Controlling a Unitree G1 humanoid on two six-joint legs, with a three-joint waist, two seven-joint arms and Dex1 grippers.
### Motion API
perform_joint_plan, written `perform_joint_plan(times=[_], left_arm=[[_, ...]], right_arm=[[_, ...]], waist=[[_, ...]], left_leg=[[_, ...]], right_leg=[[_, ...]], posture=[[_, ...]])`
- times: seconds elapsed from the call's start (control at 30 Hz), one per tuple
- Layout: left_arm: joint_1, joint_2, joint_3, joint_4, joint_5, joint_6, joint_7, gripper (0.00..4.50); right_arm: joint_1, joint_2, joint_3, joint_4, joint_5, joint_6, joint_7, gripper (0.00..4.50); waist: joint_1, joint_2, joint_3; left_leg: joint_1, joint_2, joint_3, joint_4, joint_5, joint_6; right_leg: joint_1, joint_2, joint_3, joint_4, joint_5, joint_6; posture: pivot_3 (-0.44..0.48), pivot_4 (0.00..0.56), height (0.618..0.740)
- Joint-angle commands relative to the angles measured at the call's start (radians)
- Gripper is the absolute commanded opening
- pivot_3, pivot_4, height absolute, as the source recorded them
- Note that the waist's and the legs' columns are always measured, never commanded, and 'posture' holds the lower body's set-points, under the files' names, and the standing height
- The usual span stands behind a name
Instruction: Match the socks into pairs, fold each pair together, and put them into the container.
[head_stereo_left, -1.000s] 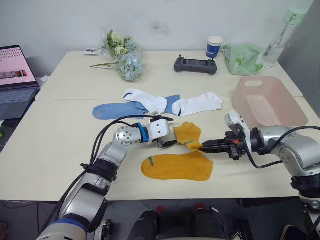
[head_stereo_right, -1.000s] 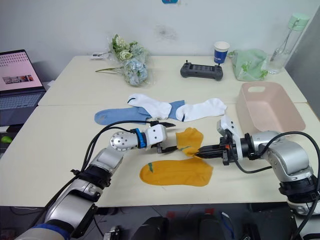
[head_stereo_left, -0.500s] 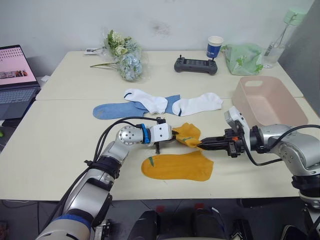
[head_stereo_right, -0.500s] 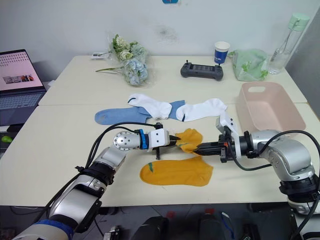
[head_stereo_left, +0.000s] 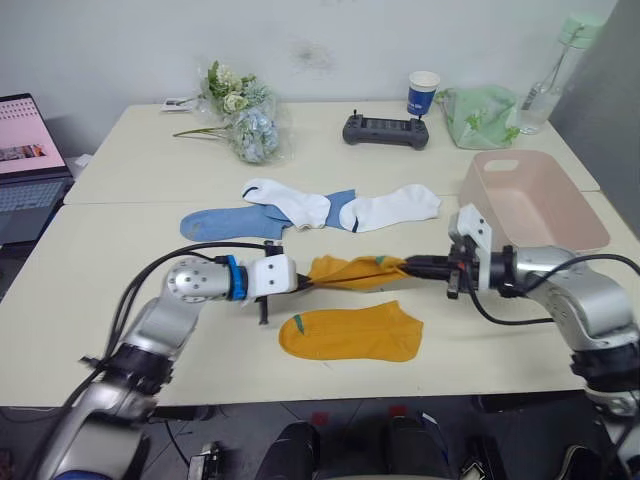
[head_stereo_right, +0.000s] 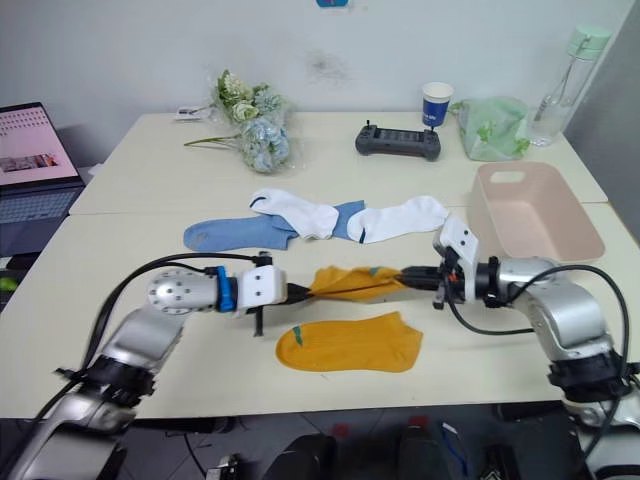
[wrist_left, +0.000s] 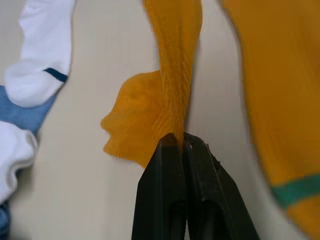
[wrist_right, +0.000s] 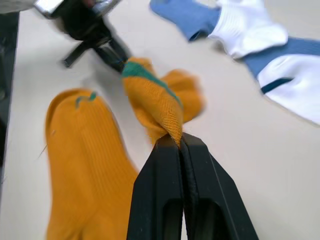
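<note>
A mustard-yellow sock (head_stereo_left: 355, 271) hangs stretched above the table (head_stereo_left: 120, 290), pinched at both ends; the left gripper (head_stereo_left: 303, 284) has its black fingers clamped on the end away from the pink tub (head_stereo_left: 530, 200); the right gripper (head_stereo_left: 410, 264) is clamped tight on the end nearer the tub; the second mustard sock (head_stereo_left: 352, 333) lies flat just in front of the stretched one, with a green mark at its toe; behind the held sock a blue sock (head_stereo_left: 228, 219) and two white socks (head_stereo_left: 290, 203) overlap in a row; the tub sits beyond the right gripper, near the table's right edge.
</note>
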Motion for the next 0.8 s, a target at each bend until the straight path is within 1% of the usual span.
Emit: perform_joint_plan(times=[0.03, 0.07, 0.13, 0.2, 0.23, 0.3, 0.33, 0.47, 0.53, 0.57, 0.6, 0.7, 0.73, 0.8], left_arm=[[-0.023, 0.019, 0.073, -0.225, -0.221, 0.358, 0.004, 0.04], [-0.028, 0.024, 0.084, -0.266, -0.282, 0.449, 0.004, 0.04], [-0.051, 0.016, 0.124, -0.331, -0.447, 0.659, 0.023, 0.04], [-0.077, -0.013, 0.157, -0.351, -0.577, 0.829, 0.067, 0.04], [-0.085, -0.028, 0.163, -0.350, -0.622, 0.896, 0.092, 0.04], [-0.097, -0.044, 0.171, -0.352, -0.672, 0.972, 0.130, 0.04], [-0.090, -0.064, 0.162, -0.336, -0.674, 0.997, 0.161, 0.04], [-0.057, -0.187, 0.155, -0.249, -0.656, 1.022, 0.300, 0.04], [-0.034, -0.238, 0.165, -0.247, -0.666, 1.012, 0.341, 0.00], [-0.021, -0.257, 0.165, -0.251, -0.658, 0.986, 0.355, 0.00], [-0.007, -0.269, 0.164, -0.256, -0.648, 0.960, 0.366, 0.00], [0.029, -0.254, 0.173, -0.271, -0.632, 0.902, 0.361, 0.62], [0.037, -0.246, 0.183, -0.269, -0.632, 0.895, 0.362, 0.95], [0.041, -0.236, 0.199, -0.259, -0.638, 0.888, 0.367, 1.49]], right_arm=[[-0.073, 0.044, 0.040, 0.082, -0.060, -0.097, 0.014, 0.00], [-0.091, 0.062, 0.056, 0.115, -0.079, -0.120, 0.018, 0.00], [-0.135, 0.113, 0.086, 0.198, -0.114, -0.176, 0.020, 0.00], [-0.171, 0.163, 0.108, 0.264, -0.136, -0.213, 0.028, 0.00], [-0.184, 0.184, 0.115, 0.288, -0.145, -0.228, 0.032, 0.00], [-0.198, 0.206, 0.118, 0.319, -0.157, -0.247, 0.040, 0.00], [-0.202, 0.221, 0.122, 0.337, -0.164, -0.258, 0.040, 0.00], [-0.194, 0.249, 0.135, 0.376, -0.198, -0.302, 0.041, 0.00], [-0.188, 0.255, 0.132, 0.378, -0.210, -0.317, 0.035, 0.49], [-0.184, 0.258, 0.125, 0.371, -0.210, -0.315, 0.030, 0.65], [-0.181, 0.259, 0.116, 0.359, -0.207, -0.307, 0.025, 1.03], [-0.166, 0.238, 0.080, 0.297, -0.195, -0.282, 0.003, 2.06], [-0.158, 0.225, 0.065, 0.269, -0.186, -0.262, -0.001, 2.46], [-0.138, 0.196, 0.042, 0.212, -0.168, -0.226, 0.007, 3.08]], waist=[[0.005, 0.000, 0.000], [0.003, 0.000, 0.000], [0.000, 0.000, 0.000], [-0.005, 0.000, 0.000], [-0.008, 0.000, 0.000], [-0.011, 0.000, 0.000], [-0.011, 0.000, 0.000], [-0.009, 0.000, 0.000], [-0.011, 0.000, 0.000], [-0.011, 0.000, 0.000], [-0.011, 0.000, 0.000], [-0.010, 0.000, 0.000], [-0.010, 0.000, 0.000], [-0.008, 0.000, 0.000]], left_leg=[[0.000, 0.000, 0.000, 0.000, 0.000, 0.000], [0.000, 0.000, 0.000, 0.000, 0.000, 0.000], [0.000, 0.000, 0.000, 0.000, 0.000, 0.000], [0.000, 0.001, 0.000, 0.000, 0.000, 0.000], [0.000, 0.001, 0.000, 0.000, 0.000, 0.000], [0.001, 0.001, 0.000, 0.001, 0.000, 0.000], [0.000, 0.001, 0.000, 0.001, 0.000, 0.000], [0.001, 0.000, 0.000, 0.001, 0.000, -0.001], [0.001, 0.001, 0.000, 0.001, 0.001, -0.001], [0.000, 0.001, 0.000, 0.001, 0.001, -0.001], [0.001, 0.001, 0.000, 0.001, 0.001, -0.001], [0.001, 0.001, 0.000, 0.001, 0.001, -0.001], [0.001, 0.001, 0.000, 0.001, 0.001, -0.001], [0.000, 0.001, 0.000, 0.000, 0.001, -0.001]], right_leg=[[0.000, 0.000, 0.000, 0.000, 0.000, 0.000], [0.001, 0.000, 0.000, 0.000, 0.000, 0.000], [0.001, 0.000, 0.000, -0.001, 0.000, 0.000], [0.001, 0.001, 0.000, 0.000, 0.000, 0.000], [0.001, 0.001, -0.001, 0.000, 0.000, 0.000], [0.001, 0.001, 0.000, 0.000, 0.000, 0.000], [0.001, 0.001, 0.000, 0.000, 0.000, 0.000], [0.001, 0.001, -0.001, 0.000, 0.000, 0.000], [0.001, 0.001, 0.000, 0.000, 0.000, 0.000], [0.000, 0.001, 0.000, 0.000, 0.000, 0.000], [0.000, 0.001, 0.000, 0.000, 0.000, 0.000], [0.000, 0.001, 0.001, 0.000, 0.000, 0.000], [0.000, 0.001, 0.000, 0.000, 0.000, 0.000], [0.000, 0.001, 0.001, 0.000, 0.000, 0.000]], posture=[[0.000, 0.150, 0.740], [0.000, 0.150, 0.740], [0.000, 0.150, 0.740], [0.000, 0.150, 0.740], [0.000, 0.150, 0.740], [0.000, 0.150, 0.740], [0.000, 0.150, 0.740], [0.000, 0.150, 0.740], [0.000, 0.150, 0.740], [0.000, 0.150, 0.740], [0.000, 0.150, 0.740], [0.000, 0.150, 0.740], [0.000, 0.150, 0.740], [0.000, 0.150, 0.740]])
